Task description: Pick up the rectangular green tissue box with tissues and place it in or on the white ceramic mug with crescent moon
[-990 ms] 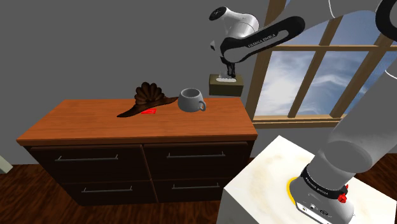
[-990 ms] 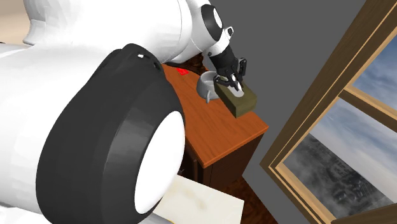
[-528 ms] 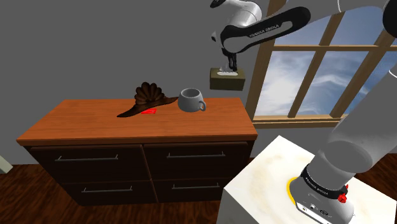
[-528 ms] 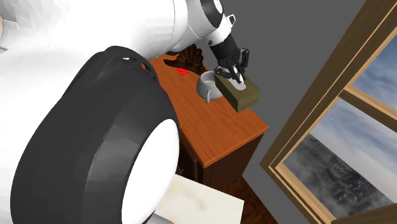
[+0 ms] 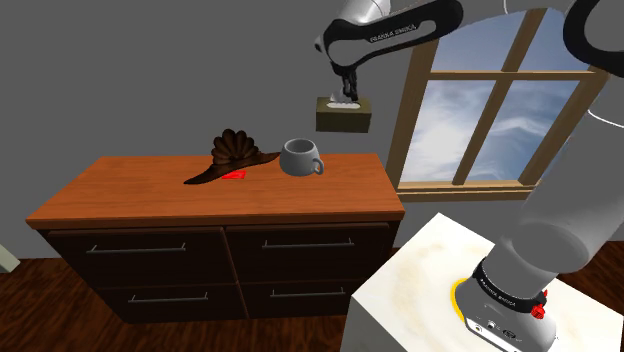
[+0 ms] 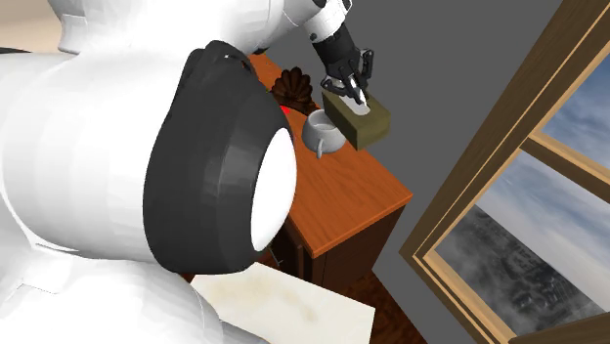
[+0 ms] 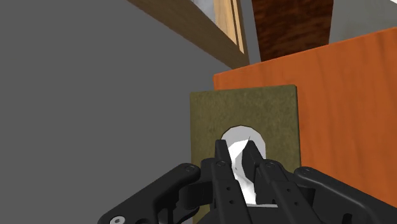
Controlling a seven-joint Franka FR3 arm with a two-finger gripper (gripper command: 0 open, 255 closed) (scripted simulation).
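An olive-green tissue box hangs in the air, above the grey-white mug and to its right in the shoulder view. My gripper is shut on the white tissue tuft at the box's top opening, and the box hangs below the fingers. The mug stands upright on the orange-brown dresser top, near its back edge. In the second exterior view the box is just beyond the mug, with the gripper above it.
A dark brown fan-shaped object with a small red piece lies on the dresser beside the mug. A wooden-framed window is at the shoulder view's right. The stand sits at the lower right.
The gripper has lifted the tissue box higher and carried it toward the shoulder view's left, closer to above the mug. Mug and brown object have not moved.
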